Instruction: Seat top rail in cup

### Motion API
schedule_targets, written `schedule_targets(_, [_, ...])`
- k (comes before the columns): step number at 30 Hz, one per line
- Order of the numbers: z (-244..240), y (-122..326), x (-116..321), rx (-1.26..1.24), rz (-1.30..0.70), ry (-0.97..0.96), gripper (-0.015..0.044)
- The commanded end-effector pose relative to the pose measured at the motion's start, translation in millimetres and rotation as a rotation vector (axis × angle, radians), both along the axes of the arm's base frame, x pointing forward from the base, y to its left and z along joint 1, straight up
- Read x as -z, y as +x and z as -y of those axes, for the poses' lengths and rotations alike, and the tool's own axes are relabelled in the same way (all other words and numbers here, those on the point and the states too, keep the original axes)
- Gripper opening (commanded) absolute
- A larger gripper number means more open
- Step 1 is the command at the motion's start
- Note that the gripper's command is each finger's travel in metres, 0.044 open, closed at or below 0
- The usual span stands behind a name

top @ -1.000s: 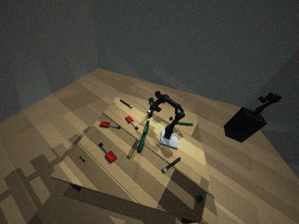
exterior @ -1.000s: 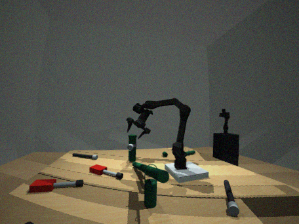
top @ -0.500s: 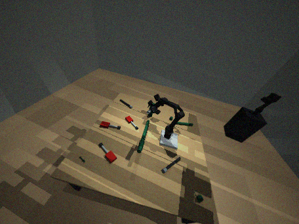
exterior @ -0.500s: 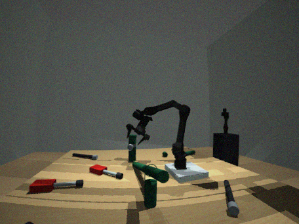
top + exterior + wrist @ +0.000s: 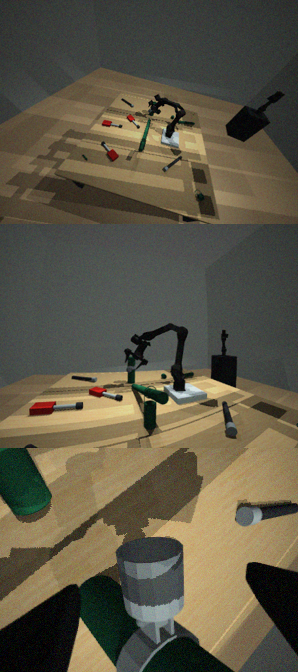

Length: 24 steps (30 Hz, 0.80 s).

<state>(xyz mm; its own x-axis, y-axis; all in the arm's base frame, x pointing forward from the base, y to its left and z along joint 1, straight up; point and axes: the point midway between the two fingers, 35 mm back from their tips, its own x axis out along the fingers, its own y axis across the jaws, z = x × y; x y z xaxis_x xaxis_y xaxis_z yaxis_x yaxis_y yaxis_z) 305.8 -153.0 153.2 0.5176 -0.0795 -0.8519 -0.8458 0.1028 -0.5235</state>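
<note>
The green rail (image 5: 145, 135) (image 5: 150, 393) (image 5: 22, 483) lies through the thin loop on a short green post (image 5: 149, 417). The rail's far end is apart from the grey rail-end cup (image 5: 131, 369) (image 5: 152, 580), whose mouth looks empty in the wrist view. The cup hangs on the grey brace band (image 5: 131, 650) around the big green post (image 5: 131, 378) (image 5: 102, 608), near its top. My gripper (image 5: 154, 108) (image 5: 132, 365) (image 5: 165, 581) is open and empty. Its fingers stand wide on either side of the post's upper part and the cup. Whether a finger touches the post is unclear.
Red-headed tools (image 5: 112, 154) (image 5: 42, 408) lie left of the rail. A dark tool (image 5: 127, 103) (image 5: 82, 378) (image 5: 280, 511) lies beyond the post, another (image 5: 172, 164) (image 5: 229, 417) at front right. A green rod (image 5: 187, 123) lies behind the white base (image 5: 170, 141).
</note>
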Motion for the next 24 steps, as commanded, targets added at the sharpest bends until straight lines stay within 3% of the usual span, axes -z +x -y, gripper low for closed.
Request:
schedule_targets(1, [0, 3, 8, 0.002, -0.004, 0.005, 0.0440])
schedule_targets(24, [3, 23, 41, 0.002, -0.003, 0.005, 0.0440])
